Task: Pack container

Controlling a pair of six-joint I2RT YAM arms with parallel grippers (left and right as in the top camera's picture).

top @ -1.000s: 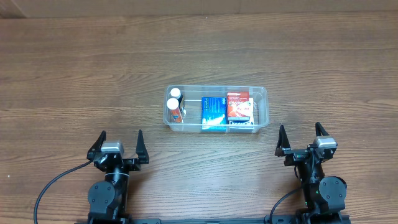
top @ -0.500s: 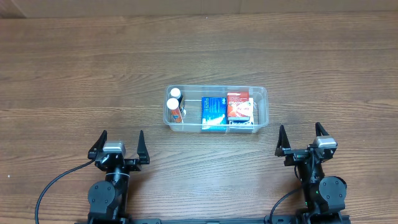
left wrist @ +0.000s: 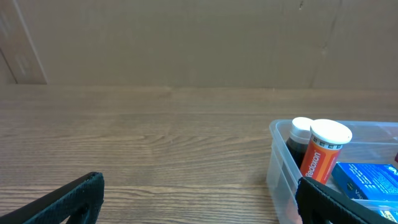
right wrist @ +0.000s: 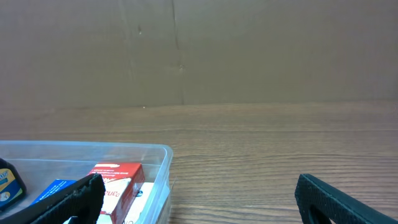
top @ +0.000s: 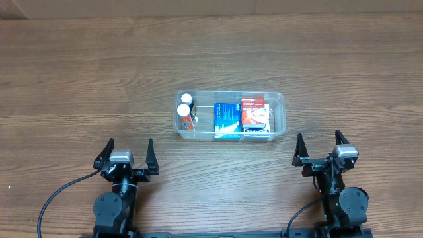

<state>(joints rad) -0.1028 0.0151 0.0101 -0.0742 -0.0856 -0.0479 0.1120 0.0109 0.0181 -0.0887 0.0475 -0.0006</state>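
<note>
The clear plastic container [top: 277, 99] sits at the table's middle. Inside it stand two white-capped bottles [top: 184, 110], one orange [left wrist: 323, 155], at the left end. A blue box [top: 227, 119] lies in the middle and a red and white box [top: 254, 114] at the right. My left gripper [top: 127, 152] is open and empty near the front edge, left of the container. My right gripper [top: 320, 147] is open and empty near the front edge, right of it. The container shows at the right in the left wrist view [left wrist: 278, 168] and at the left in the right wrist view [right wrist: 163, 163].
A brown cardboard wall [left wrist: 186, 37] runs along the table's far edge. Bare wood table [top: 79, 79] surrounds the container on all sides.
</note>
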